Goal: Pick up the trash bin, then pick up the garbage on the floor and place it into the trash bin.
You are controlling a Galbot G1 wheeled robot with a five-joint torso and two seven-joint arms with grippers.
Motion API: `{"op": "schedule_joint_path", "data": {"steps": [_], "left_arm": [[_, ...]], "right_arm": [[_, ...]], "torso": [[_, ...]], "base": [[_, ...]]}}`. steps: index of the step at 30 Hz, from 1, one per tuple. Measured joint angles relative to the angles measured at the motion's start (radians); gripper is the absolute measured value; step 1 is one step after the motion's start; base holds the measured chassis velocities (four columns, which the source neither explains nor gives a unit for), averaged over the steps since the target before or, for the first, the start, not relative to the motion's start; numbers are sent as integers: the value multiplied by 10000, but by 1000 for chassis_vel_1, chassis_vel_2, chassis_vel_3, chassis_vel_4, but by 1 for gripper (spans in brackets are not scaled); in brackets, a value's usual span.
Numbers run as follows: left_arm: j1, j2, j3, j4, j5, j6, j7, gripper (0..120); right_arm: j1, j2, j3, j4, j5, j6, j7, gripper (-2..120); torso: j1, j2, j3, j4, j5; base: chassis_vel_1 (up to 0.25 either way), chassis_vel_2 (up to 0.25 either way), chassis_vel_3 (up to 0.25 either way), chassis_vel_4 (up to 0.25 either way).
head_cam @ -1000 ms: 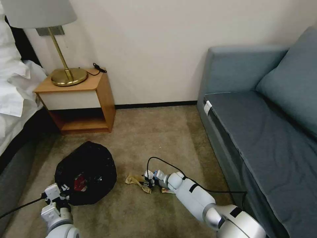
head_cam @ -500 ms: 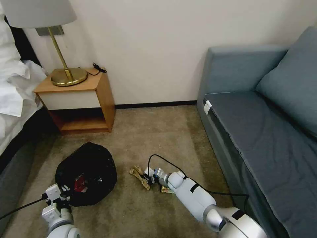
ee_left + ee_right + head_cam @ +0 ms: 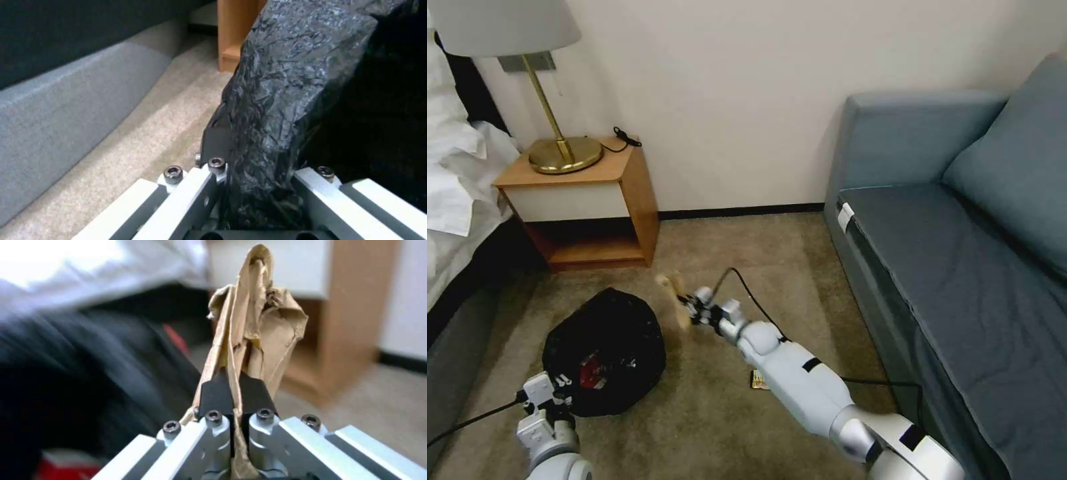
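The trash bin, wrapped in a crinkly black bag, stands low on the carpet with a red-and-white packet inside. My left gripper is shut on the bin's near rim; the left wrist view shows the black bag pinched between its fingers. My right gripper is lifted above the carpet, just right of the bin, shut on a crumpled tan wrapper. In the right wrist view the tan wrapper sticks up from the closed fingers. A dark-and-gold snack bar wrapper lies on the carpet under my right forearm.
A wooden nightstand with a brass lamp stands behind the bin. A bed runs along the left and a blue sofa along the right. Open carpet lies between them.
My right gripper has lifted the tan wrapper off the carpet and carried it up and left toward the bin. The snack bar wrapper stays on the floor. The left gripper still holds the bin.
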State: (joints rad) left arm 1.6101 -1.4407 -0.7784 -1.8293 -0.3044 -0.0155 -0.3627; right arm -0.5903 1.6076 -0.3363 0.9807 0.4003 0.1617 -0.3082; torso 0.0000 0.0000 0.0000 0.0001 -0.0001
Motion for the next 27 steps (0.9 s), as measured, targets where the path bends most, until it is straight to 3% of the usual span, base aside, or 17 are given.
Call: {"op": "schedule_joint_path", "data": {"steps": [2,10,25,27], "left_arm": [[14,10,-6,-47,-7,-2,0,2],[22,-16,13,-134,-10,-2,0,2],[84,-32,12,-215,-21,-15,0,2],[80,-38,13,-215,-21,-29,0,2]], "right_arm": [[-122,-4,-521,920,326,-180,68,0],[-738,-38,-1763,2303,367,-450,-34,0],[-1018,-152,-1780,967,-1082,-201,145,0],[-1006,-188,-1768,759,-1381,-23,515,0]], "torso": [[-1,0,-1,0,1],[0,1,-1,1,0],[0,1,0,-2,0],[0,1,0,-1,0]], "base": [[0,0,0,0],[0,0,0,0],[0,0,0,0],[0,0,0,0]]}}
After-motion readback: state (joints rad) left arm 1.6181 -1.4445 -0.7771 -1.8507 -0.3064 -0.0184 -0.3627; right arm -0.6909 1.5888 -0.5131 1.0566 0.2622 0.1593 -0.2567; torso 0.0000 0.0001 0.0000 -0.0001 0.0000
